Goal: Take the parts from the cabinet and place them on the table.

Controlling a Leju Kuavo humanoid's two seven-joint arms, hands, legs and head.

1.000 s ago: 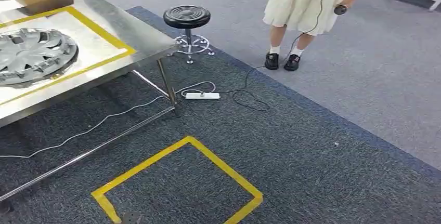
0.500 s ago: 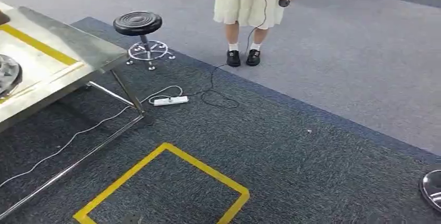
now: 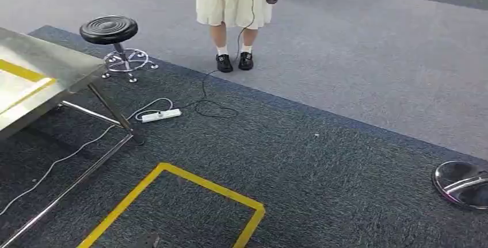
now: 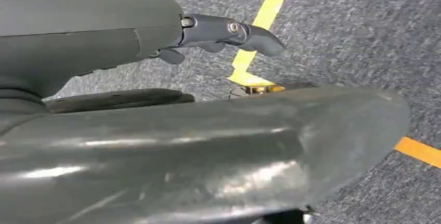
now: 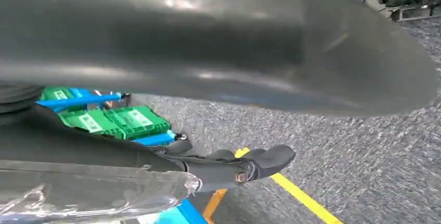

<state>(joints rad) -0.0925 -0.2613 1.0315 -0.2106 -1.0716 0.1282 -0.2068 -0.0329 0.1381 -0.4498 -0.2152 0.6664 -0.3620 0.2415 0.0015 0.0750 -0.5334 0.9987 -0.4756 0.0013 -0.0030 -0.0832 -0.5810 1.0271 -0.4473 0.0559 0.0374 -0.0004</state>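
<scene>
Left robot hand [image 4: 223,34] hanging low over dark grey carpet [image 4: 343,31], dark fingers stretched out loose and apart, nothing in them. Strip of yellow floor tape [image 4: 270,5] just past the fingertips. Right robot hand [image 5: 236,168] same deal: fingers straight, not pinching anything, with green plastic crates with blue trim [image 5: 119,121] on the floor beyond. Crinkly clear film [image 5: 78,195] close by the wrist, can't tell what that is.

Further out: corner of the shiny steel tabletop [image 3: 54,64] off to the left, so nearer the left arm. Round black stool [image 3: 109,29] beside it. Where the parts and cabinet are: honestly can't tell from here. Probably some walking needed before any reaching.
</scene>
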